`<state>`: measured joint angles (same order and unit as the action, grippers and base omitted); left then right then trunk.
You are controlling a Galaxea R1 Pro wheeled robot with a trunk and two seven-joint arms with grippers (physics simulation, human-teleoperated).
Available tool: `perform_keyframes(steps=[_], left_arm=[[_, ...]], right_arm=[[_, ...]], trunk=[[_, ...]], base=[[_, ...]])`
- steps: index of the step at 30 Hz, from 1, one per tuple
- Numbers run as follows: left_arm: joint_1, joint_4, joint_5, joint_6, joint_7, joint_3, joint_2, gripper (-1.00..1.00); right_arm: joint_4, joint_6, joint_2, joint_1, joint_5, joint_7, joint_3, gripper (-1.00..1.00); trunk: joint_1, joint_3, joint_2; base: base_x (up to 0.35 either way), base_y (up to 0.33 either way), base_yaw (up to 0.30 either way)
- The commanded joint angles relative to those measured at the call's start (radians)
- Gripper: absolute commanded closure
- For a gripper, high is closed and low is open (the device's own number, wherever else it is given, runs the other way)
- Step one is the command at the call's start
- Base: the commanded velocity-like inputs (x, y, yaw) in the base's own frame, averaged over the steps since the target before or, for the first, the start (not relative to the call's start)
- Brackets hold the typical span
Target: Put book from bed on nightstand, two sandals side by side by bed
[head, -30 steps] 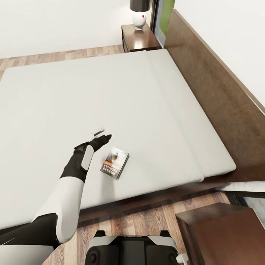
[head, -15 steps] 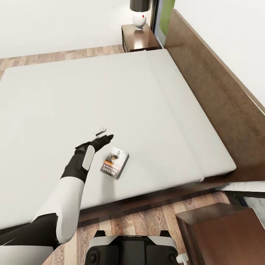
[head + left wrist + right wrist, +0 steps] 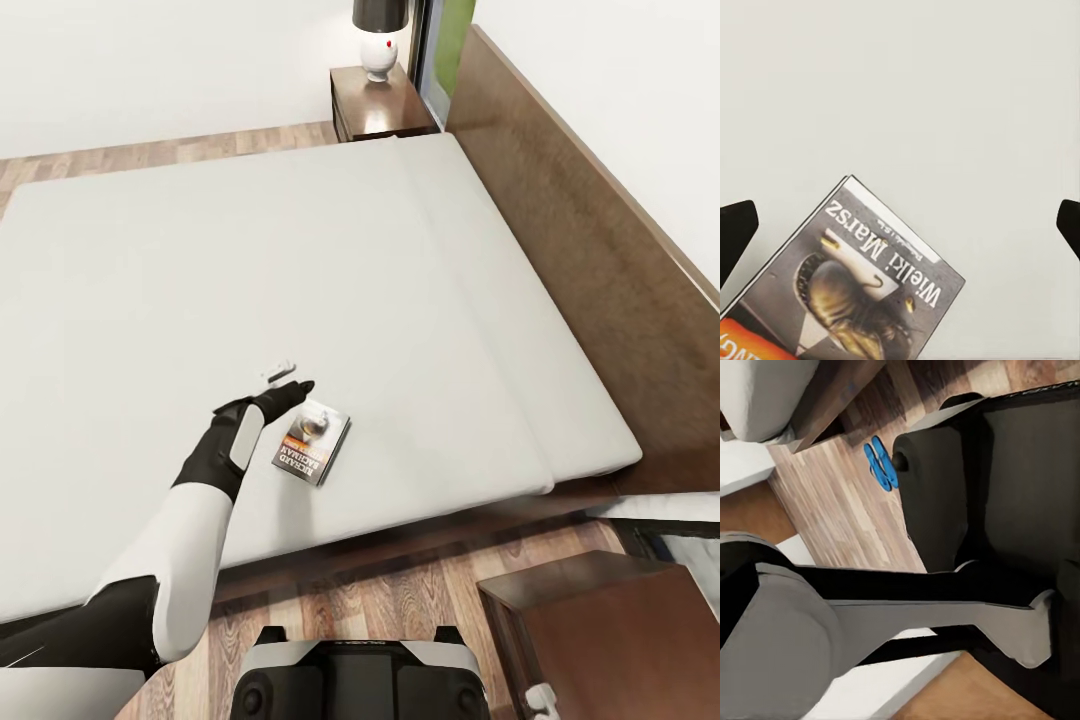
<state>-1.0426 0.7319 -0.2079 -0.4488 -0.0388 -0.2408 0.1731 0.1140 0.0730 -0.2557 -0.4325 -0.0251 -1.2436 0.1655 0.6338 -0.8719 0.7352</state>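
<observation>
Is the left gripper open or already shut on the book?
Open. In the left wrist view its two dark fingertips sit far apart at opposite edges, with the book lying flat and closed on the mattress between them, ungrasped.

In the left wrist view, the book [image 3: 870, 281] ran off the picture's edge, so we saw only part of its cover and a sliver of the orange band. Of the fingers [image 3: 735, 232] only two dark tips showed at the sides. In the right wrist view, the sandals [image 3: 880, 463] were small, but we could make out their straps. In the head view, the near nightstand [image 3: 615, 640] was cut by the corner.
</observation>
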Motion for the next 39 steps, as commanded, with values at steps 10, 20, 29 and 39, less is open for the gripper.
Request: perform_keyframes(steps=[10,20,29,39], left_arm=[[-0.001,-0.03,-0.004,-0.004,-0.006,-0.007,0.001,-1.0],[0.001,-0.037,-0.003,-0.002,-0.006,-0.011,0.001,-1.0],[0.001,-0.03,-0.001,-0.003,-0.004,-0.009,0.001,-1.0],[0.001,-0.023,-0.001,-0.004,-0.003,-0.009,0.001,-1.0]], right_arm=[[0.135,0.154,-0.019,-0.002,-0.002,-0.038,0.0,-1.0],[0.136,0.157,-0.02,-0.002,-0.004,-0.039,-0.003,-1.0],[0.136,0.157,-0.02,-0.002,-0.006,-0.038,-0.003,-1.0],[0.136,0.157,-0.019,-0.002,-0.007,-0.037,-0.003,-1.0]], trunk=[[0.0,-0.002,0.001],[0.0,-0.015,0.001],[0.016,-0.03,0.029],[0.054,-0.061,0.099]], base=[[0.0,0.0,0.0],[0.0,0.0,0.0],[0.0,0.0,0.0],[0.0,0.0,0.0]])
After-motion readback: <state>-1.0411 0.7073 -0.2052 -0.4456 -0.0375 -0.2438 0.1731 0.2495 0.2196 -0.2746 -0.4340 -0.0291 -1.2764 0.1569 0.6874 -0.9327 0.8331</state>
